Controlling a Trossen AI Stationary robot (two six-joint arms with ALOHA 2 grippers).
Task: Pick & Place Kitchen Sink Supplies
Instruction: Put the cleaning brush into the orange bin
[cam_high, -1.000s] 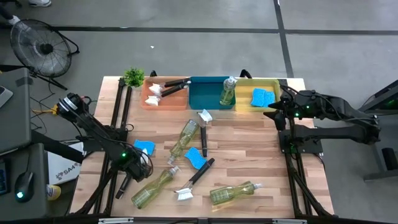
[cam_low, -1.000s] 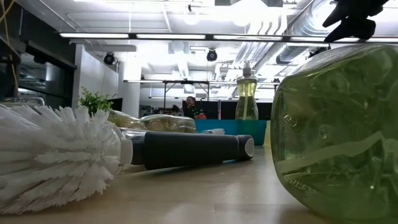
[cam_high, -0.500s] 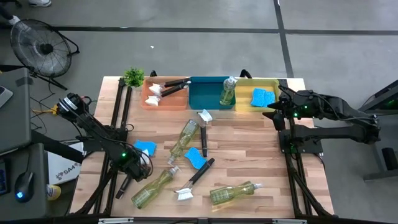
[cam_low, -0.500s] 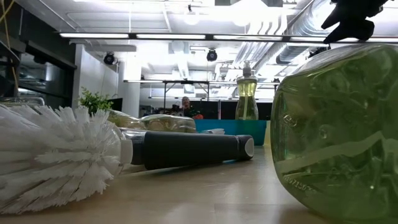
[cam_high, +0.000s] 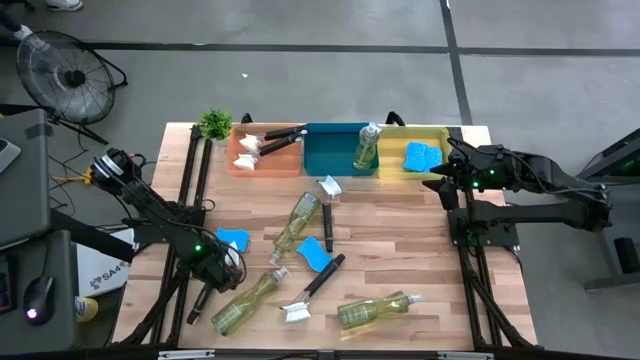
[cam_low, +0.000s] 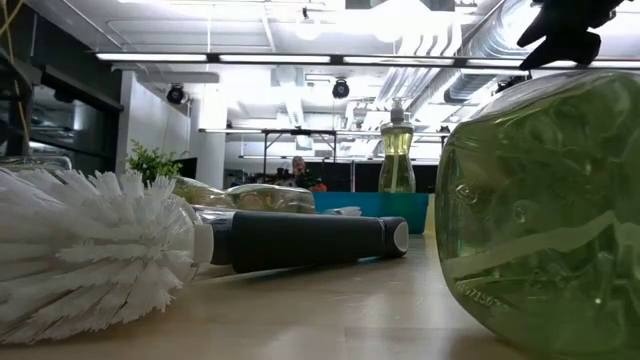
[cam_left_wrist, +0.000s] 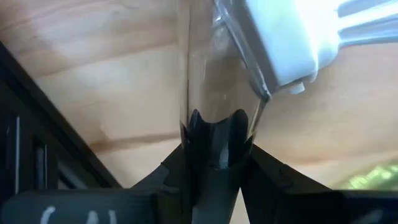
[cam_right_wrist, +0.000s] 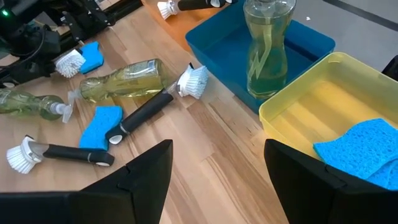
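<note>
My left gripper is at the table's near left, pointing steeply down and shut on a black-handled brush, whose white head shows in the left wrist view. A blue sponge lies just beside it. Loose on the table lie bottles of yellow-green liquid, another sponge and two more brushes. My right gripper hangs open and empty above the table's far right, near the yellow bin. My left gripper pinches the brush's smoky neck, just behind the white head, between its two fingers. The fingers come from above, pointing steeply down, one on each side of the neck. The handle's free end lies toward the near edge.
Along the far edge stand an orange bin with brushes, a teal bin with an upright bottle, and the yellow bin with blue sponges. A small potted plant sits at the far left corner. Bare wood shows at middle right.
</note>
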